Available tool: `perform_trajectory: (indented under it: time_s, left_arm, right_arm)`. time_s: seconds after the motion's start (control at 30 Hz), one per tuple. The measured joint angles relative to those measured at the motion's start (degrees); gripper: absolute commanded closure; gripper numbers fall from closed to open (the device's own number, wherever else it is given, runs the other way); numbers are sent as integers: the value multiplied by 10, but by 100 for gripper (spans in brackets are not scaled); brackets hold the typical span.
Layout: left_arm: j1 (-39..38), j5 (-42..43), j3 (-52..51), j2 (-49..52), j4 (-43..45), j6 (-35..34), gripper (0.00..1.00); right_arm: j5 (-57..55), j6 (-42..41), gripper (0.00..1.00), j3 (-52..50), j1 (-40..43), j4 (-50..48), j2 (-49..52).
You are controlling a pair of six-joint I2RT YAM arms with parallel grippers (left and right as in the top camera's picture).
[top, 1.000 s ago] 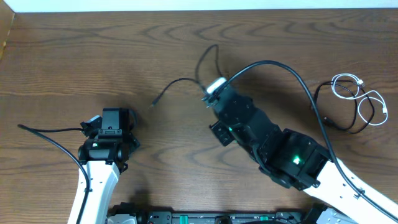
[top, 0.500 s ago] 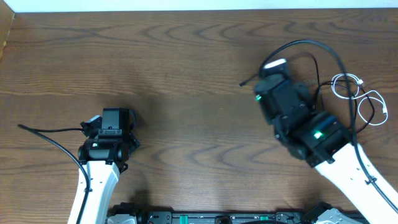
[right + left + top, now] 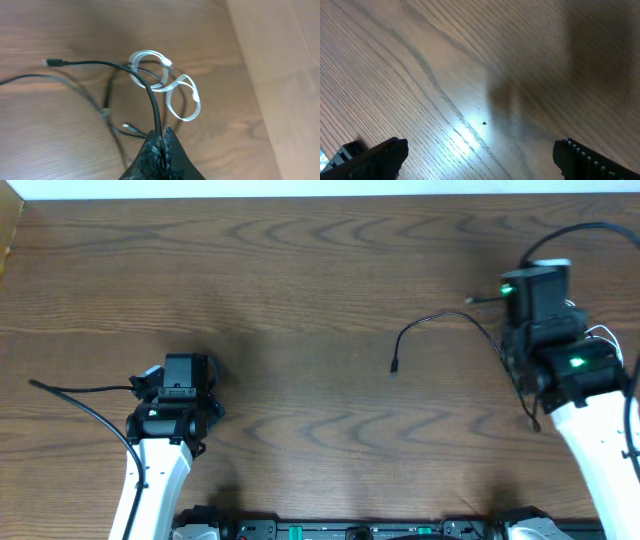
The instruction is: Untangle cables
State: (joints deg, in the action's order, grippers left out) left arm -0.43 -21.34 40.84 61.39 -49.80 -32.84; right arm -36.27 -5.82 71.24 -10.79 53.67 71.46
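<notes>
right gripper (image 3: 162, 134) pinched closed on a black cable (image 3: 152, 95); the cable arcs away from the grip to a free plug end at left. white cable (image 3: 176, 95) lies looped on the tabletop (image 3: 300, 280) just beyond, crossing other black loops. left gripper (image 3: 481, 155) spread wide, holding nothing.
</notes>
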Motion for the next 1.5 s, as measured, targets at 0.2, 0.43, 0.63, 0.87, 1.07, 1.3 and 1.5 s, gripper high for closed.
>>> perform_trajectory:
  time_s: [0.2, 0.43, 0.63, 0.87, 1.07, 1.3, 1.5]
  left_arm:
    - [0, 0, 0, 0, 0, 0, 2]
    - [0, 0, 0, 0, 0, 0, 2]
    - [0, 0, 0, 0, 0, 0, 2]
    - [0, 0, 0, 0, 0, 0, 2]
    - [0, 0, 0, 0, 0, 0, 2]
    - [0, 0, 0, 0, 0, 0, 2]
    - [0, 0, 0, 0, 0, 0, 2]
  right_arm:
    - [0, 1, 99, 0, 103, -52, 0]
    - [7, 2, 99, 0, 191, -116, 0]
    - [36, 2, 99, 0, 228, -119, 6]
    - [117, 4, 84, 1, 248, -128, 75]
    - [251, 27, 25, 1, 248, -127, 147]
    - [331, 37, 16, 1, 248, -109, 191]
    - [501, 56, 36, 1, 247, -108, 225]
